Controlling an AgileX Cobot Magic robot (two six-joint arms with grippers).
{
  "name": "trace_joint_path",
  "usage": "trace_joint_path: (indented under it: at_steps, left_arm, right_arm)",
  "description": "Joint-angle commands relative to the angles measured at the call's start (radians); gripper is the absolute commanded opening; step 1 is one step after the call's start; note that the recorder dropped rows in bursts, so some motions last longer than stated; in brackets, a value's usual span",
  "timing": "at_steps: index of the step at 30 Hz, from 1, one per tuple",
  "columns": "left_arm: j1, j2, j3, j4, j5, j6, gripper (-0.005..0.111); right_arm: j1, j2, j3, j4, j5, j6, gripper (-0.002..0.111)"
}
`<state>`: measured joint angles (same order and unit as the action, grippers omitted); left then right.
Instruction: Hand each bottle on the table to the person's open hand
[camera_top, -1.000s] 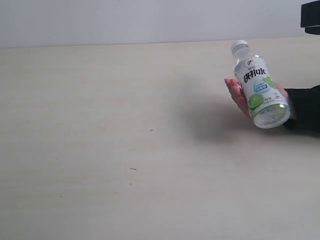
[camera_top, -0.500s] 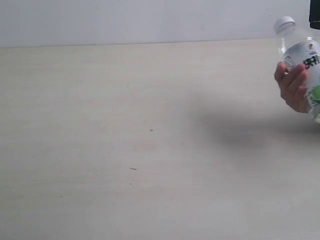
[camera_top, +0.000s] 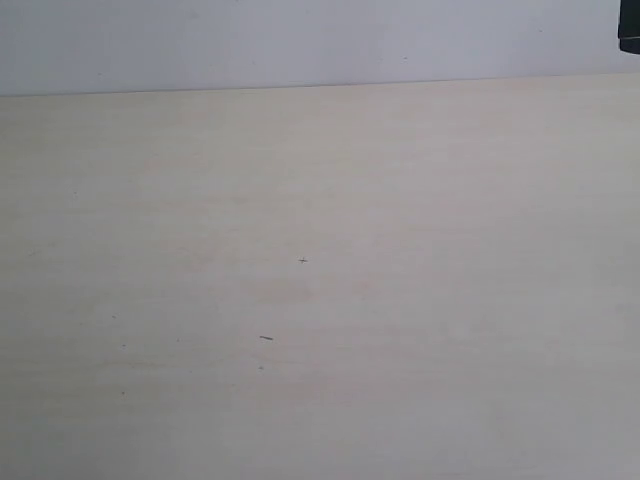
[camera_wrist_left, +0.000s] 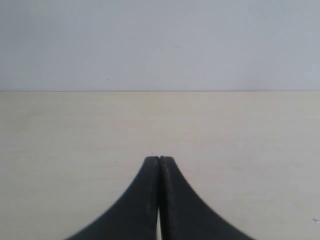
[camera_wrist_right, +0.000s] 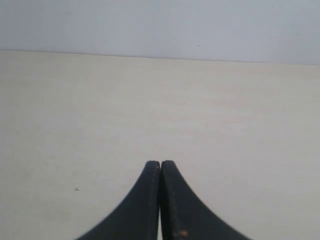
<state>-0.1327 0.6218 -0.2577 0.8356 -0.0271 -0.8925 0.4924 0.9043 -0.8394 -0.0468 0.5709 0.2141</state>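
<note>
Both closed tight, L fingers (camera_wrist_left: 145, 200), R fingers (camera_wrist_right: 145, 205)

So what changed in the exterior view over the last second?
The person's hand, holding the lime-label bottle, lifted it and carried it off past the right edge; neither shows now. The table and its dark specks look unchanged. The left gripper and right gripper are shut, holding nothing.

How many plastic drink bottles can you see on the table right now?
0. No bottle shows on the pale beige wood-grain tabletop in any view; any beyond the frame edges would be hidden.
</note>
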Motion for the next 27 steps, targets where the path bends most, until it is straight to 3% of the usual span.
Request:
trace_joint_path:
  at_steps: [1,20,27]
  left_arm:
    - [0.002,-0.006,0.001,0.003,0.001,-0.002,0.000]
    - [0.002,-0.006,0.001,0.003,0.001,-0.002,0.000]
    - [0.002,-0.006,0.001,0.003,0.001,-0.002,0.000]
  right_arm:
    - [-0.003,-0.004,0.005,-0.003,-0.020,-0.003,0.000]
    - [-0.003,-0.013,0.005,-0.003,-0.019,-0.003,0.000]
    - [-0.003,-0.141,0.008,-0.045,-0.048,-0.004,0.000]
